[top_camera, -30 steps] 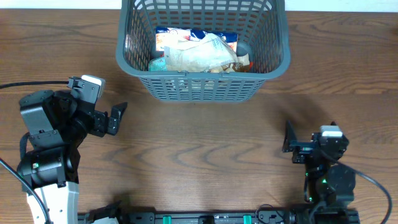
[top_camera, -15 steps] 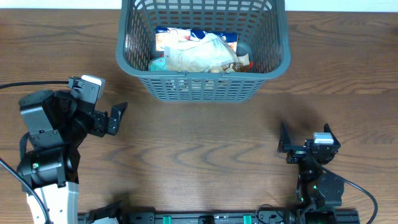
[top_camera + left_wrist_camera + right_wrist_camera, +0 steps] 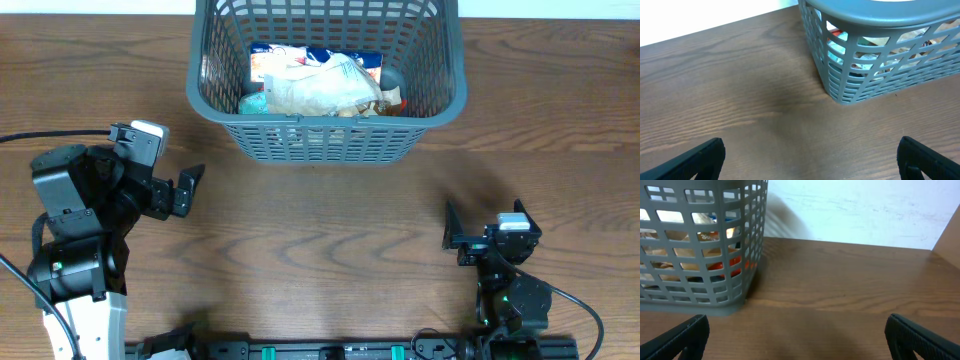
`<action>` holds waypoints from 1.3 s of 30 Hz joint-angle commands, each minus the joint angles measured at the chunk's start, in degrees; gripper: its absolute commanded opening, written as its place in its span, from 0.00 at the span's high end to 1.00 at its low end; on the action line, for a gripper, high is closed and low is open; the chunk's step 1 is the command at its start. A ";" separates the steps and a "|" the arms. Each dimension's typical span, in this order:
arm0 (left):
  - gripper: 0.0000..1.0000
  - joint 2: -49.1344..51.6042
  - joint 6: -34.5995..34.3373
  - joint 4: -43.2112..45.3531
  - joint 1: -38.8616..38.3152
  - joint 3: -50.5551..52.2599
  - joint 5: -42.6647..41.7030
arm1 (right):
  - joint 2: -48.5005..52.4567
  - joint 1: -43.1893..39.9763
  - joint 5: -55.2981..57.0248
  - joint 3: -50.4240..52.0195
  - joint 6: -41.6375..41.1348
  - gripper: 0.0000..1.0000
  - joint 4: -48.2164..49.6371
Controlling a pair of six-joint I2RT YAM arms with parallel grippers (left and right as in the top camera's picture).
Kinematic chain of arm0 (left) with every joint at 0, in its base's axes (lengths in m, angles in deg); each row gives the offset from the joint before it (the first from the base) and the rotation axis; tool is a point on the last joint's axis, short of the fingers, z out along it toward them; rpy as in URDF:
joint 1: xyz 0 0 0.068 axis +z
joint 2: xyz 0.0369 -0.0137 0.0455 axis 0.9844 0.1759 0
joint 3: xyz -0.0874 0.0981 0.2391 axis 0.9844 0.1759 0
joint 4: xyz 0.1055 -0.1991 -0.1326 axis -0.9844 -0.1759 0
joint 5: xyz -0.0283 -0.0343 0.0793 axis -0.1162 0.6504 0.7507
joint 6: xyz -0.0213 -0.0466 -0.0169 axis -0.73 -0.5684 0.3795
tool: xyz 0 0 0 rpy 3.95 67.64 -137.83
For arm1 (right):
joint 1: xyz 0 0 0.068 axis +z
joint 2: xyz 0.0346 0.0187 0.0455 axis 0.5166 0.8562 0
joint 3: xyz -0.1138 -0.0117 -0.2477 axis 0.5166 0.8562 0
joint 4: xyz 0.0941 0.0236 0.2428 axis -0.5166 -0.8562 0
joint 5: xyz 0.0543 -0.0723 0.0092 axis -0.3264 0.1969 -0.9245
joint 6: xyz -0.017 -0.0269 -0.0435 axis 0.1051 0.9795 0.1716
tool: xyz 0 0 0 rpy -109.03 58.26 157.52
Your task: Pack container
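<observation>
Container (image 3: 320, 142) stood at the middle of the far edge of the table (image 3: 330, 240), upright, its lattice front wall facing the arms. Inside lay a heap of snack packs (image 3: 320, 85): a crinkled pale bag on top, something teal toward the left wall, a red patch toward the right; exact count could not be told through the heap. Left claw (image 3: 812, 159) sat near the left edge of the table, released, fingers spread wide with only bare wood between them, pointing toward the container's near-left corner and well apart from it. Right claw (image 3: 800, 337) sat close to the near edge, right of centre, likewise released and holding nothing, the container's near-right corner in its view but well apart. No loose pack showed on the table in any of the three views. Judgement: the loading step appeared complete or nearly so, with both arms parked low and empty. Next move, if any item is left, would call for finding it outside these views, since nothing graspable lay within reach; otherwise only a check that the top bag sat below the rim, which looked to be the case from overhead.
</observation>
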 commanded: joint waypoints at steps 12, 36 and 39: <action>0.01 0.11 -0.48 0.02 0.13 0.17 -0.79 | -0.44 -0.15 -0.57 0.48 0.70 0.01 0.09; 0.01 -5.86 0.37 -0.44 -6.80 0.66 -0.57 | -0.44 -0.15 -0.57 0.48 0.70 0.01 0.09; 0.01 -9.73 -1.84 3.87 -9.70 3.26 -0.55 | -0.44 -0.15 -0.57 0.48 0.70 0.01 0.09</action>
